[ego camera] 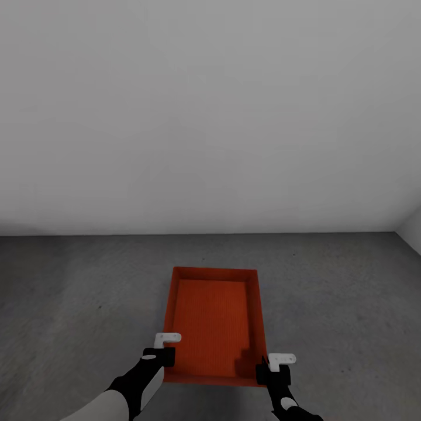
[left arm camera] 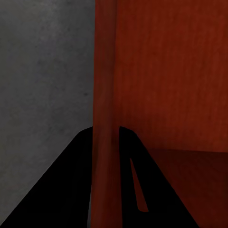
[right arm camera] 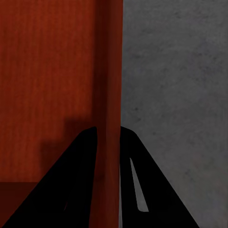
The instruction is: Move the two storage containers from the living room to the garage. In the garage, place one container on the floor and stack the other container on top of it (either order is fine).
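One orange-red storage container (ego camera: 213, 318) lies lengthwise in front of me over the dark grey concrete floor (ego camera: 76, 292) of the garage. I cannot tell whether it rests on the floor or hangs just above it. My left gripper (ego camera: 165, 352) is shut on its left side wall near the near end. In the left wrist view the thin wall (left arm camera: 105, 71) runs between the black fingers (left arm camera: 57, 190). My right gripper (ego camera: 270, 368) is shut on the right side wall (right arm camera: 108, 71), with its fingers (right arm camera: 156, 190) on either side of it. The bin's ribbed bottom (right arm camera: 47, 71) holds nothing.
A plain white wall (ego camera: 210, 117) stands a short way beyond the container's far end. At the far right it meets a side wall in a corner (ego camera: 408, 229). Bare concrete stretches to both sides of the bin.
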You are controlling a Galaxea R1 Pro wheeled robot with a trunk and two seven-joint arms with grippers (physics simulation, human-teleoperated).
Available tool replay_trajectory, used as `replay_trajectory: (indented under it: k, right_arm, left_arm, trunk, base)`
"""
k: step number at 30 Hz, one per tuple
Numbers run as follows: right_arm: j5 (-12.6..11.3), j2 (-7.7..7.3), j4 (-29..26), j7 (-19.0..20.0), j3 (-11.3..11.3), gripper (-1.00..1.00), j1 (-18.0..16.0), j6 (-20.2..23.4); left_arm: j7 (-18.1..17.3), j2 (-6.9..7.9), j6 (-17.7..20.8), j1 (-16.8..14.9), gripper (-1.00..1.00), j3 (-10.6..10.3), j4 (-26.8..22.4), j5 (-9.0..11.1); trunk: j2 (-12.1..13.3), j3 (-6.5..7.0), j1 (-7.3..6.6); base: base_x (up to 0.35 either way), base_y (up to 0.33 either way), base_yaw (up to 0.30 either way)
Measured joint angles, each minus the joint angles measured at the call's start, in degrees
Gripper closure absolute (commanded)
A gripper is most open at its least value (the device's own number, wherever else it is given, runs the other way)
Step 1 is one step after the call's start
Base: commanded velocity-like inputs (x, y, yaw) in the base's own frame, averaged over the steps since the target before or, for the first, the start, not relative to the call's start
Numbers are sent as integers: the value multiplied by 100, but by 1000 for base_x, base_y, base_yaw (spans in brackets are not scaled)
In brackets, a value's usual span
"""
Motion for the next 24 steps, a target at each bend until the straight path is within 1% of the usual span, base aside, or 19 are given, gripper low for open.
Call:
replay_trajectory:
  k: [1, 17, 24]
  right_arm:
    - [1, 0, 1, 0, -1, 100, 0, -1]
    - [-1, 0, -1, 0, 0, 100, 0, -1]
    - [0, 0, 7, 0, -5, 100, -1, -11]
  left_arm:
    - [0, 0, 0, 0, 100, 0, 0, 0]
    - [0, 0, 0, 0, 100, 1, -1, -3]
    - [1, -2, 0, 0, 100, 1, -3, -9]
  trunk:
    - [-40, -18, 22]
    - [-42, -18, 23]
    - [-42, -12, 23]
  base:
    - [0, 0, 0]
    - [0, 0, 1]
    - [0, 0, 103]
